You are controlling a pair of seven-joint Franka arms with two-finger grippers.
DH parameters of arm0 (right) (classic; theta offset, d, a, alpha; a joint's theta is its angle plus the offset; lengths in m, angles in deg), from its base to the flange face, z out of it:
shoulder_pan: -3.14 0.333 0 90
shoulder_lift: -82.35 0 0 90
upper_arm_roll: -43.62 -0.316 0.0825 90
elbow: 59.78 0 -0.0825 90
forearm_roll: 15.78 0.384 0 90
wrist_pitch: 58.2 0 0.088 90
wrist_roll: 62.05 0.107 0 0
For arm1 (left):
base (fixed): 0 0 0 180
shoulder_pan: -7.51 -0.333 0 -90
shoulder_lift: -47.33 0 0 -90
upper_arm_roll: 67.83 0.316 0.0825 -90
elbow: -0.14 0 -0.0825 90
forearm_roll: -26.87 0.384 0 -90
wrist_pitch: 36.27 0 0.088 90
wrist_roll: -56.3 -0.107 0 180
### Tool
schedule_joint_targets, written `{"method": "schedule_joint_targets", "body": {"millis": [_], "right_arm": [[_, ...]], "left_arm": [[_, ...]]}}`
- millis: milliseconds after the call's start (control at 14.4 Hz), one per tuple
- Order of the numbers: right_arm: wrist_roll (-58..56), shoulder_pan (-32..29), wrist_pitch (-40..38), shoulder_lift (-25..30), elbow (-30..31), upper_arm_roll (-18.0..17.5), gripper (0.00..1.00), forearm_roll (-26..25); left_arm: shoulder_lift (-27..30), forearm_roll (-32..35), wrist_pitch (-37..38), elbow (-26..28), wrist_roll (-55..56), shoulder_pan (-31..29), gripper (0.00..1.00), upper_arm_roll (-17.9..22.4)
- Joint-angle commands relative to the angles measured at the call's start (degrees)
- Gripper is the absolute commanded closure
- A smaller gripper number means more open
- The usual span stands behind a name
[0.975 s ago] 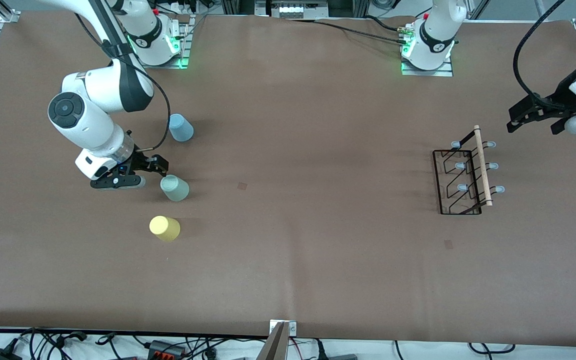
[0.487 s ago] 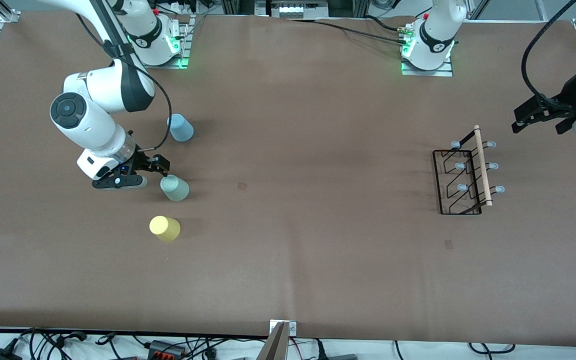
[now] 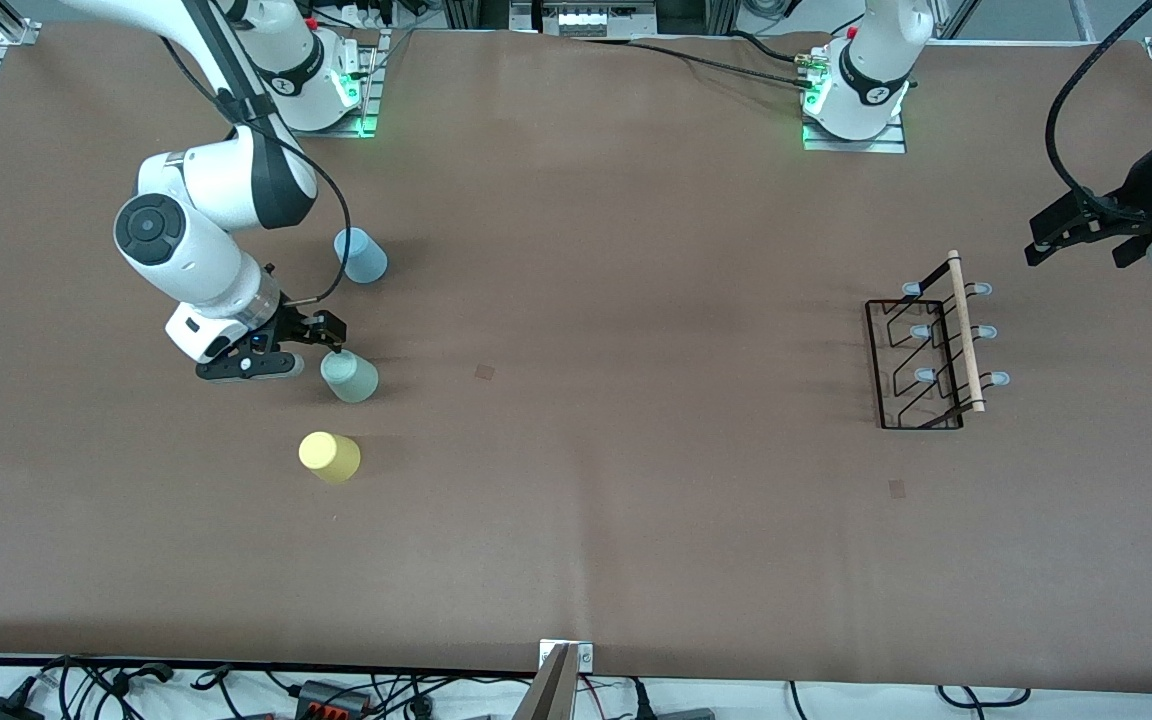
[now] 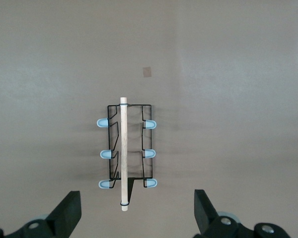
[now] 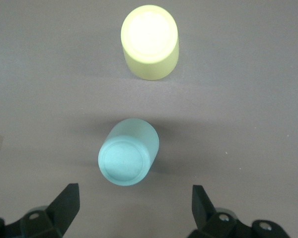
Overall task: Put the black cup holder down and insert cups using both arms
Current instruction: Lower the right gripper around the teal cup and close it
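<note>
The black cup holder [image 3: 926,345] stands on the table toward the left arm's end, with its wooden rod on top and pale pegs on both sides. It also shows in the left wrist view [image 4: 125,153]. My left gripper [image 3: 1081,228] is open and empty over the bare table beside the holder [image 4: 136,213]. The grey-green cup [image 3: 349,377], the yellow cup [image 3: 329,456] and the light blue cup [image 3: 361,255] stand toward the right arm's end. My right gripper [image 3: 286,348] is open and empty, low beside the grey-green cup [image 5: 128,158], apart from it. The yellow cup [image 5: 149,42] stands past it.
The brown table mat [image 3: 586,450] is bare between the cups and the holder. Both arm bases [image 3: 851,100] stand at the table's edge farthest from the front camera. Cables lie along the edge nearest to it.
My right gripper has shifted a little toward the grey-green cup. My left gripper has drifted slightly away from the holder. The cups and the holder have not moved.
</note>
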Motion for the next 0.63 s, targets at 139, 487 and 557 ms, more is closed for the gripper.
{"method": "schedule_joint_targets", "body": {"millis": [139, 487, 557], "right_arm": [[0.5, 0.4, 5.4, -2.2, 1.3, 0.1, 0.0, 0.9], [5.4, 1.4, 11.4, -5.8, 1.0, 0.1, 0.0, 0.9], [7.6, 2.4, 11.5, -5.8, 1.0, 0.1, 0.0, 0.9]], "left_arm": [[0.1, 0.7, 0.7, -0.6, 0.2, 0.1, 0.0, 0.1], [0.1, 0.7, 0.7, -0.6, 0.2, 0.0, 0.0, 0.1], [0.1, 0.7, 0.7, -0.6, 0.2, 0.0, 0.0, 0.1]]}}
